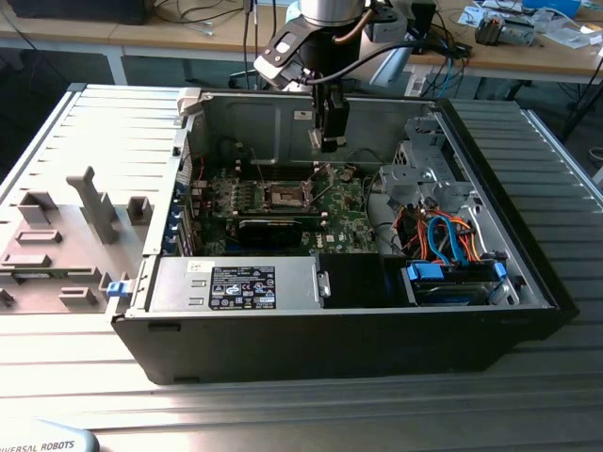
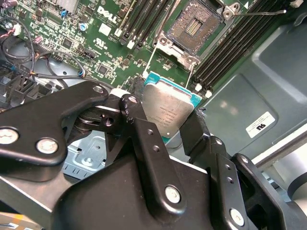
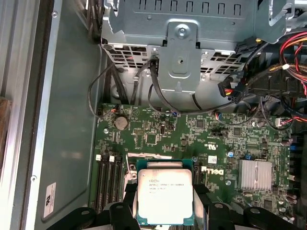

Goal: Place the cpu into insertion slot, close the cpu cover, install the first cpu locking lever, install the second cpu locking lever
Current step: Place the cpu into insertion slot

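My gripper (image 1: 328, 143) hangs inside the open computer case, above the green motherboard (image 1: 334, 202). It is shut on the cpu (image 2: 168, 108), a small square chip with a silvery top. The black fingers (image 2: 144, 143) clamp two opposite edges of the cpu (image 3: 165, 194). The insertion slot (image 2: 196, 24) lies open and bare below the chip, also seen at the board's middle as the insertion slot (image 1: 283, 195). Thin wire locking levers (image 2: 259, 12) stand loose beside the socket. I cannot tell the cpu cover apart from the socket's metal frame.
A grey power supply box (image 1: 236, 282) lies along the case's near side. Drive bays and coloured cables (image 1: 452, 240) crowd the exterior view's right. Memory slots (image 2: 235, 43) flank the socket. A grey fixture plate (image 1: 66, 235) sits outside, at the exterior view's left.
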`<state>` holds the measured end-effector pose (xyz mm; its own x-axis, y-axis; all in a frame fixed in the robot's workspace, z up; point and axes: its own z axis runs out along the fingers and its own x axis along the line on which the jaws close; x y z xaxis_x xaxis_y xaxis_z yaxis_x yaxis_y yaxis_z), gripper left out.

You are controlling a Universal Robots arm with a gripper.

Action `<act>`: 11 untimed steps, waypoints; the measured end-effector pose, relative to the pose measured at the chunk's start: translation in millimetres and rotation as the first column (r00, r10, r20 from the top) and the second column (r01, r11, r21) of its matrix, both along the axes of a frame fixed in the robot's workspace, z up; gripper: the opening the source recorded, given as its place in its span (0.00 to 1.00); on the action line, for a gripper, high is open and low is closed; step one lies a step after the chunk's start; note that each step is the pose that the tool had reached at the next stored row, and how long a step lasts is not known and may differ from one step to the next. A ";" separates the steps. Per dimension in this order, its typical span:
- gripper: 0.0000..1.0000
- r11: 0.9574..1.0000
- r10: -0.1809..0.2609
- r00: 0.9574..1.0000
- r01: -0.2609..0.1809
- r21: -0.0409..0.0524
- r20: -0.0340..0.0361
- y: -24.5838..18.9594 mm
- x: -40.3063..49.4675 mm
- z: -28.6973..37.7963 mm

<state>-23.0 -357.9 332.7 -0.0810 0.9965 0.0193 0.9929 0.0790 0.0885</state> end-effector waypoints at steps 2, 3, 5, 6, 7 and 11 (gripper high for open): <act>0.54 1.000 -0.002 1.000 0.002 0.000 0.000 0.0 0.0 0.0; 0.54 1.000 -0.003 1.000 0.003 0.000 0.000 0.0 0.0 0.0; 0.54 1.000 -0.005 1.000 0.005 0.000 0.000 0.0 0.0 0.0; 0.54 1.000 -0.006 1.000 0.006 0.000 0.000 0.0 0.0 0.0; 0.54 1.000 -0.007 1.000 0.007 0.000 0.000 0.0 0.0 0.0; 0.54 1.000 -0.010 1.000 0.010 0.000 0.000 0.0 0.0 0.0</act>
<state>-23.0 -357.9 332.7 -0.0715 0.9973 0.0193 0.9936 0.0695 0.0885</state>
